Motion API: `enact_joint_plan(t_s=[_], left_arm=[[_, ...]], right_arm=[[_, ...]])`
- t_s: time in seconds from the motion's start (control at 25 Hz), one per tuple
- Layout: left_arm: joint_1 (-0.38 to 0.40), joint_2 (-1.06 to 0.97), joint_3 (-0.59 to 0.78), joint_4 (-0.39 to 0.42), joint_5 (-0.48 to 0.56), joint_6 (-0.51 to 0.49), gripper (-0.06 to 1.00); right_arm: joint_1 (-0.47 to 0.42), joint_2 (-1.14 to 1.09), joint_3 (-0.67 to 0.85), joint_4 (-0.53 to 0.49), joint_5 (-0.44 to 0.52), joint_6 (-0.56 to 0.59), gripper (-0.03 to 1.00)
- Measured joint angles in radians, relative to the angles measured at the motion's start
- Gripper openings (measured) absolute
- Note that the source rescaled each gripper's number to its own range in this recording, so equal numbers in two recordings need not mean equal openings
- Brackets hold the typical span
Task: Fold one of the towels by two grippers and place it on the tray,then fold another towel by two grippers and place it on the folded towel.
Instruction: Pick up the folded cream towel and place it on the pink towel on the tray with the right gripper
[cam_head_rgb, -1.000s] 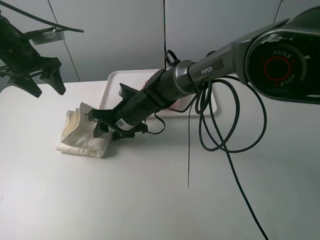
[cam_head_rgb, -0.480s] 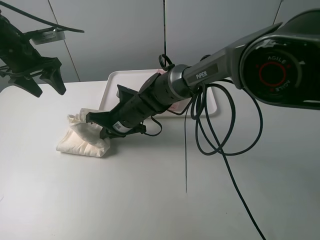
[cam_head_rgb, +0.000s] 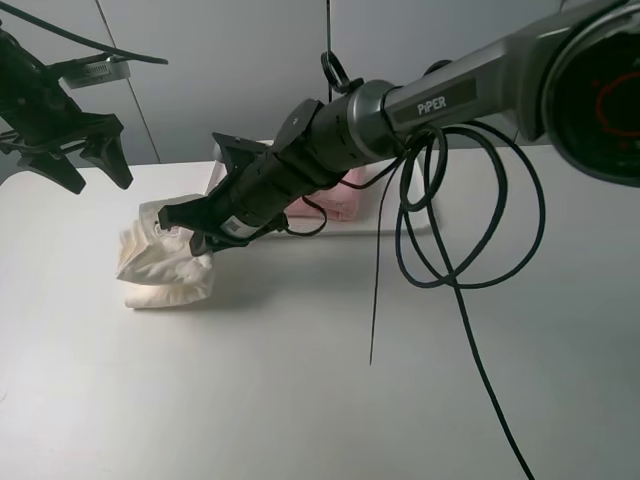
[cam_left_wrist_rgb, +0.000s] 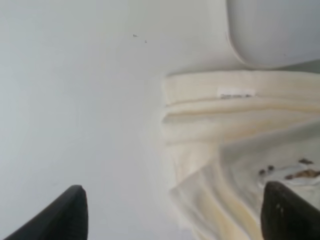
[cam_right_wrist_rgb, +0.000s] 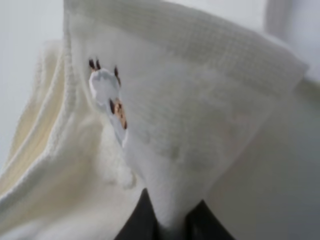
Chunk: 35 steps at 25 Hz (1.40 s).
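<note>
The cream-white towel (cam_head_rgb: 160, 268) lies bunched on the table left of the tray (cam_head_rgb: 214, 175). My right gripper (cam_head_rgb: 197, 238) reaches across the middle and is shut on the towel's upper edge, which is raised off the table. In the right wrist view the cloth (cam_right_wrist_rgb: 165, 125) is pinched between the black fingers (cam_right_wrist_rgb: 135, 225). The pale pink towel (cam_head_rgb: 338, 196) lies on the tray, partly hidden behind the right arm. My left gripper (cam_head_rgb: 98, 178) hangs open above and to the left of the cream towel, touching nothing. Its wrist view shows the towel (cam_left_wrist_rgb: 225, 130) below its spread fingertips (cam_left_wrist_rgb: 70, 210).
Black cables (cam_head_rgb: 440, 230) loop down from the right arm over the table's right half. A thin dark line (cam_head_rgb: 373, 300) hangs down the middle of the exterior view. The tray's rounded corner (cam_left_wrist_rgb: 275, 30) sits just beyond the cream towel.
My right gripper has shut on the cream towel's edge and pulled it up, bunching the cloth. The right arm has risen a little. The left arm has not moved.
</note>
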<state>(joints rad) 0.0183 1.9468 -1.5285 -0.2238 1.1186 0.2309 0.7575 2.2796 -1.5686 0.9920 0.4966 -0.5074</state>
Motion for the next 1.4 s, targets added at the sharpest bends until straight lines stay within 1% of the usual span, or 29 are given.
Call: enact_joint_plan(t_s=[0.12, 0.28, 0.44, 0.56, 0.76, 0.88, 1.2, 1.4], left_arm=[[0.000, 0.000, 0.000, -0.002, 0.000, 0.000, 0.96], [0.005, 0.000, 0.000, -0.012, 0.004, 0.002, 0.96], [0.030, 0.000, 0.000, -0.038, 0.017, 0.019, 0.96], [0.045, 0.000, 0.000, -0.052, 0.021, 0.028, 0.96], [0.049, 0.000, 0.000, -0.062, 0.025, 0.046, 0.96], [0.049, 0.000, 0.000, -0.068, 0.025, 0.052, 0.96], [0.049, 0.000, 0.000, -0.068, 0.025, 0.054, 0.96], [0.049, 0.000, 0.000, -0.068, 0.027, 0.056, 0.96]], right_arm=[[-0.029, -0.038, -0.002, -0.068, 0.037, 0.002, 0.05], [-0.085, -0.046, -0.054, -0.164, 0.128, 0.044, 0.05], [-0.119, -0.046, -0.148, -0.284, 0.195, 0.109, 0.05], [-0.141, -0.046, -0.225, -0.330, 0.228, 0.140, 0.05], [-0.190, -0.046, -0.340, -0.352, 0.258, 0.165, 0.05], [-0.226, -0.046, -0.374, -0.356, 0.261, 0.183, 0.05], [-0.317, -0.046, -0.383, -0.358, 0.302, 0.243, 0.05], [-0.381, -0.043, -0.383, -0.296, 0.348, 0.257, 0.05]])
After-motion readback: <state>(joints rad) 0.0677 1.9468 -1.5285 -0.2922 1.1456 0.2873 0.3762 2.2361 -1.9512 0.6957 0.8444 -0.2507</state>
